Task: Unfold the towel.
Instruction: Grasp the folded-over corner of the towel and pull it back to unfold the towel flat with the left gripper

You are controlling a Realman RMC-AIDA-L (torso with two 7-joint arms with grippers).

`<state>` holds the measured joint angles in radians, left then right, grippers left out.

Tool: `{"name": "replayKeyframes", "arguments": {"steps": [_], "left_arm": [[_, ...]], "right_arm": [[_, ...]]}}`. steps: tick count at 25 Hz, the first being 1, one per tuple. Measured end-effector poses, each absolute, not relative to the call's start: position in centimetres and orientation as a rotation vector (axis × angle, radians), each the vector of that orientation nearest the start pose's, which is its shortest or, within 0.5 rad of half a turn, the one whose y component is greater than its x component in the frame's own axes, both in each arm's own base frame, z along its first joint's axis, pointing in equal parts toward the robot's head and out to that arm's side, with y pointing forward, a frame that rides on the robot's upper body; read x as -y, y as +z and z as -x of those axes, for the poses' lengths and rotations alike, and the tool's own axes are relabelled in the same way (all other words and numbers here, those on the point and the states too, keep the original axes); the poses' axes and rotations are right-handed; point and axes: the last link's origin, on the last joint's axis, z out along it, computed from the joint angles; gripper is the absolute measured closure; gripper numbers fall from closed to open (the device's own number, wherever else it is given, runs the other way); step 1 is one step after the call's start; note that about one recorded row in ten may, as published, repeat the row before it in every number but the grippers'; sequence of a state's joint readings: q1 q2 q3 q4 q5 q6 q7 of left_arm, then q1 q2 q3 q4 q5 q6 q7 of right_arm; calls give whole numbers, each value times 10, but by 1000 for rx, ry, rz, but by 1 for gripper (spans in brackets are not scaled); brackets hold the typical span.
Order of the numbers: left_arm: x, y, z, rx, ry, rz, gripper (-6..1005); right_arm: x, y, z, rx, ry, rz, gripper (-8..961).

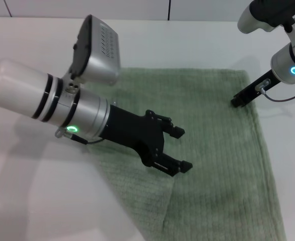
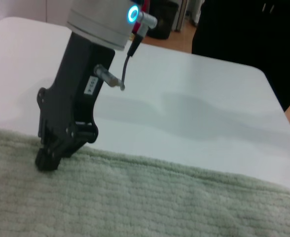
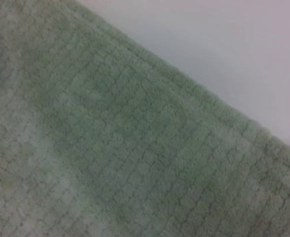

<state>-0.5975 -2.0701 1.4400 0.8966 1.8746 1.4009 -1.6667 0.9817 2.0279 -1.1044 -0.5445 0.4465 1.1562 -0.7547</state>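
Lying flat, sage-green waffle-textured towel, one fold line

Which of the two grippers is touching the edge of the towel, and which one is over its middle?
The right gripper is down at the towel's far right edge, fingers together. The left gripper is over the middle, open.

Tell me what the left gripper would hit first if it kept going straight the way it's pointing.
Probably the towel: the left gripper, fingers open, points down and rightward over it. Its height above the cloth is unclear.
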Motion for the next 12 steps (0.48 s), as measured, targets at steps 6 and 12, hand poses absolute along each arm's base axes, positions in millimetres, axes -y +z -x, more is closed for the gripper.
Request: {"name": "replayKeyframes", "arguments": {"steps": [6, 12], "left_arm": [[-326, -78, 175, 282, -209, 3159, 287], [-326, -87, 179, 272, -158, 3149, 290]], "right_arm": [[-429, -31, -214, -1009, -509, 2507, 934], [-428, -32, -214, -1009, -512, 2507, 934]]}}
